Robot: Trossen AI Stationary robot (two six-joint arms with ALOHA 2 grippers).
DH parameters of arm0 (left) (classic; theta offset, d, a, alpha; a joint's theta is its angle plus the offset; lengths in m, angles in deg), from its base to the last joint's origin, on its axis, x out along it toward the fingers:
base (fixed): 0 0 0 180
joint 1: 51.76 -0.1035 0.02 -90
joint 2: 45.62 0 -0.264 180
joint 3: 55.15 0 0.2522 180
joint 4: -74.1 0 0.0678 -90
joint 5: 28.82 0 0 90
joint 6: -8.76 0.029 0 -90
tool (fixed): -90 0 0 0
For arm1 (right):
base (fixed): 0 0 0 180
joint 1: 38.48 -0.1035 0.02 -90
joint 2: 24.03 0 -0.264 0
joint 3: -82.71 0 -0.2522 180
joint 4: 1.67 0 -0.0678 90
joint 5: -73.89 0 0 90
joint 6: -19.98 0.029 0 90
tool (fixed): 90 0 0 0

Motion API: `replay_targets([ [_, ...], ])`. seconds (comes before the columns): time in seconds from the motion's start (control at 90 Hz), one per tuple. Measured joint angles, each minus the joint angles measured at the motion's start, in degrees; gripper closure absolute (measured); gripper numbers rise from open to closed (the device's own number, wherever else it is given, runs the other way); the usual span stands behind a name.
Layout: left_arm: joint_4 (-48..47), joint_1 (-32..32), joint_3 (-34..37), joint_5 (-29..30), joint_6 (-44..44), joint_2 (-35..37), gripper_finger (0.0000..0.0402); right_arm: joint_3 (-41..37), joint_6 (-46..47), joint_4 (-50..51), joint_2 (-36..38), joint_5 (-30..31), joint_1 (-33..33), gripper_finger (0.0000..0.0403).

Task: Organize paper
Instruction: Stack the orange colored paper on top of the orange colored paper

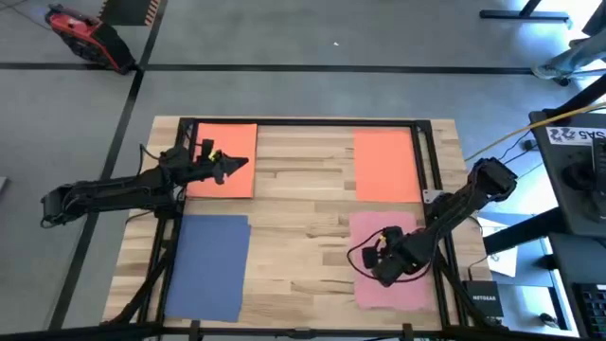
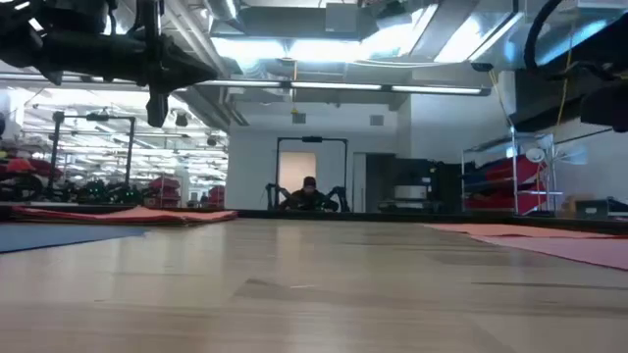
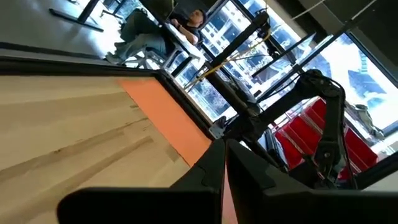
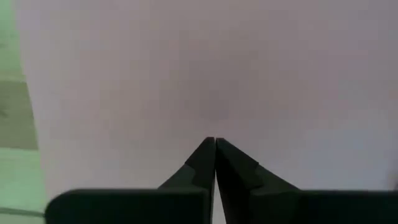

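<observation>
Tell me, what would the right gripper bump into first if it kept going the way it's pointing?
Most likely the pink paper. The right gripper, fingers together, points almost straight at it, and the sheet fills its wrist view. How much gap remains is unclear.

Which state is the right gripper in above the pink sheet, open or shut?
Shut. The right wrist view shows the right gripper with its two fingertips pressed together, no gap, pointing at the pink sheet.

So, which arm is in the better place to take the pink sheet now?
The right one. The right gripper hangs shut directly over the pink sheet. The left gripper, also shut, is over the far-left orange sheet, across the table.
</observation>
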Motion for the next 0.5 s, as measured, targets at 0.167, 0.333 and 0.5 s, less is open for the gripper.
replay_targets([
  [0.167,-8.26,0.91,-4.1,-3.82,7.62,0.0,0.0402,0.09,-9.86,-5.21,3.06,8.61,0.05,0.0403],
  [0.333,-32.28,2.88,-13.23,-4.7,21.05,-0.83,0.0402,0.13,-21.56,-5.59,6.09,9.17,3.06,0.0403],
  [0.5,-53.23,6.71,-19.35,-1.04,29.81,-3.86,0.0402,0.13,-34.31,0.48,8.98,9.28,9.49,0.0403],
])
